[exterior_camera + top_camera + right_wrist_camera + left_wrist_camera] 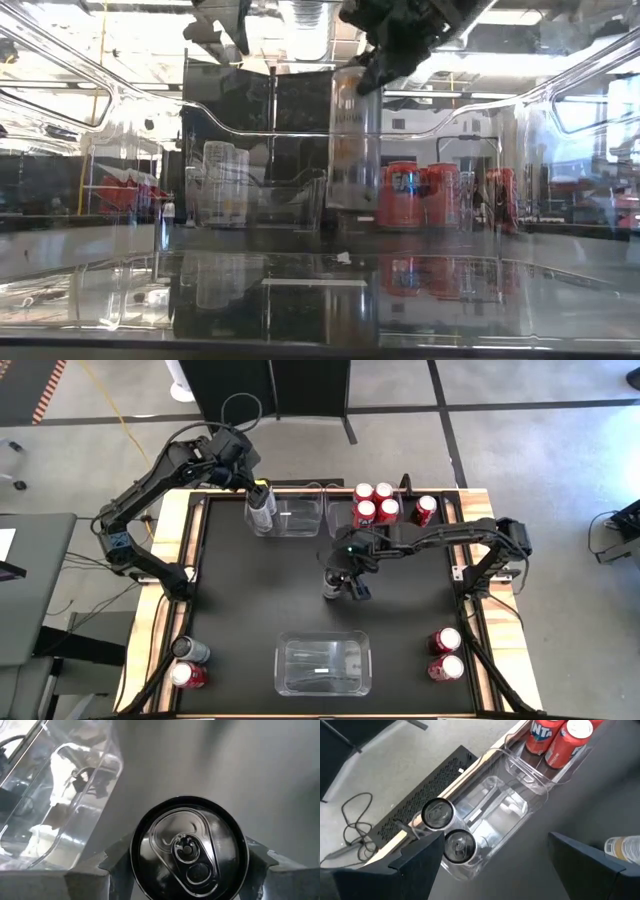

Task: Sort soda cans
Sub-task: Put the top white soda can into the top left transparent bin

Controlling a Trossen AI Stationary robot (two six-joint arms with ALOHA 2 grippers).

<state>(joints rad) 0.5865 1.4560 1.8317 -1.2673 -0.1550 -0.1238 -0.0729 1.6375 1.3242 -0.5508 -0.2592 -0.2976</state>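
The black top of a soda can (190, 848) fills the lower middle of the right wrist view, with the right gripper (190, 865) closed on its sides, a finger pressing each flank. In the high view this held can (332, 582) hangs in the air over the centre of the black table (230, 590), just below the 2 clear bins at the upper edge. The left clear bin (290, 515) holds 2 silver-grey cans (261, 510) at its left end, and the left gripper (258, 488) hangs over them with its fingers (420, 857) spread wide, gripping nothing. The right clear bin (340, 512) holds 4 red cans (375, 502), with 1 more red can (427, 510) just right of it. An empty-looking third bin (322, 663) sits at the lower centre. 2 red cans (446, 653) stand at the lower right, and 1 grey (189, 650) and 1 red can (187, 675) at the lower left.
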